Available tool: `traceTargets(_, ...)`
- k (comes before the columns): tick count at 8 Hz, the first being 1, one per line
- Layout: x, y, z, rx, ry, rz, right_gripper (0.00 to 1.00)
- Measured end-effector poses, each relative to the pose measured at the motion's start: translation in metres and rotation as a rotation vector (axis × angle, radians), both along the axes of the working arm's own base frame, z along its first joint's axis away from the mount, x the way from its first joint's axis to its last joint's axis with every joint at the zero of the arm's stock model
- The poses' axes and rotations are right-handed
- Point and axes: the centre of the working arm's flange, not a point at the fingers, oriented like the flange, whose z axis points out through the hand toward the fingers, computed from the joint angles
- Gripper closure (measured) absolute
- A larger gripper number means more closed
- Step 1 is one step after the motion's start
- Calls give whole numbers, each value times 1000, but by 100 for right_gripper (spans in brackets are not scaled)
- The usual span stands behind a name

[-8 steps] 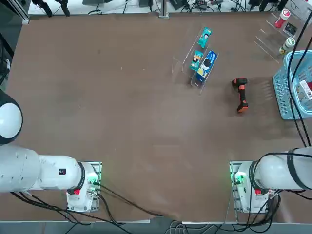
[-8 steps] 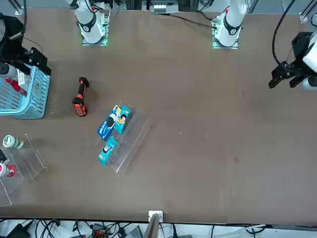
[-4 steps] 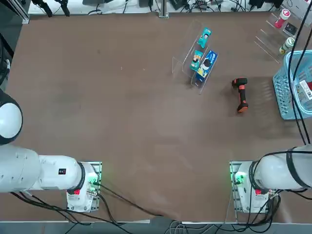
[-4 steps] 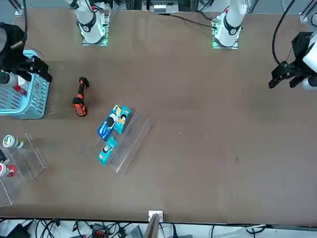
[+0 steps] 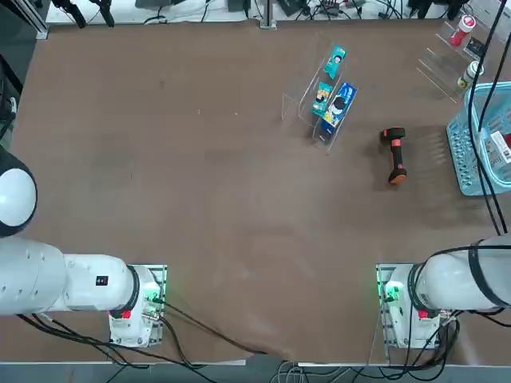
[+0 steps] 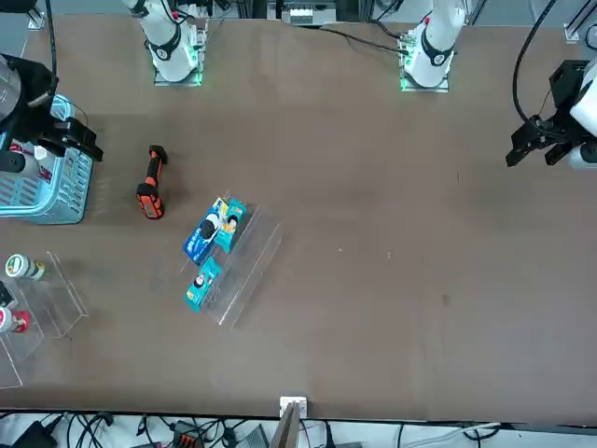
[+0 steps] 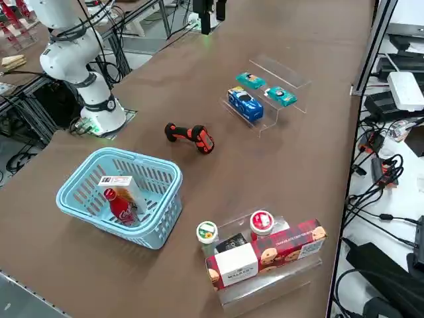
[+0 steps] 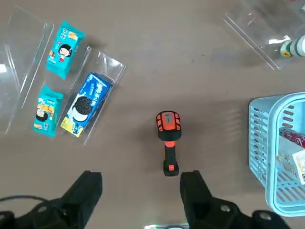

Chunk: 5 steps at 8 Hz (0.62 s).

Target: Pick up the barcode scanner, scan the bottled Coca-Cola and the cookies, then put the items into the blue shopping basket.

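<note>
The right gripper (image 8: 140, 191) hangs high over the table with its two fingers (image 8: 88, 188) spread wide and nothing between them, pointing straight down. In the wrist picture the barcode scanner (image 8: 167, 138) lies on the bare table just above the gap between the fingertips, orange head toward the frame's centre. In the front view the gripper (image 6: 56, 140) is a dark shape at the left edge, over the far rim of the blue shopping basket (image 6: 51, 187), and it covers part of the basket (the arm above it runs out of frame).

In the top view the scanner (image 5: 394, 155) lies right of centre, apart from the basket (image 5: 479, 148), which is cut off by the right edge. The side view shows the basket (image 7: 156, 212) whole at lower left: inside lie the bottled Coca-Cola (image 7: 119, 205) and the cookies (image 7: 120, 187), touching each other, the box partly behind the bottle. Its face is too small to read.

A clear stand (image 5: 315, 96) holding a blue packet (image 5: 339, 106) and two teal packets (image 5: 334, 61) sits left of the scanner.
</note>
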Motion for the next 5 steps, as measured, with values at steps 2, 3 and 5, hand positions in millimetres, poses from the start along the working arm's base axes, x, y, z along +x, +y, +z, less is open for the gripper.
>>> traceTargets(2,1,-17,-1,-3,5,-32,0)
traceTargets(3,3,-27,-5,-4,11,-44,0)
traceTargets(5,7,-37,-12,-3,24,-34,0)
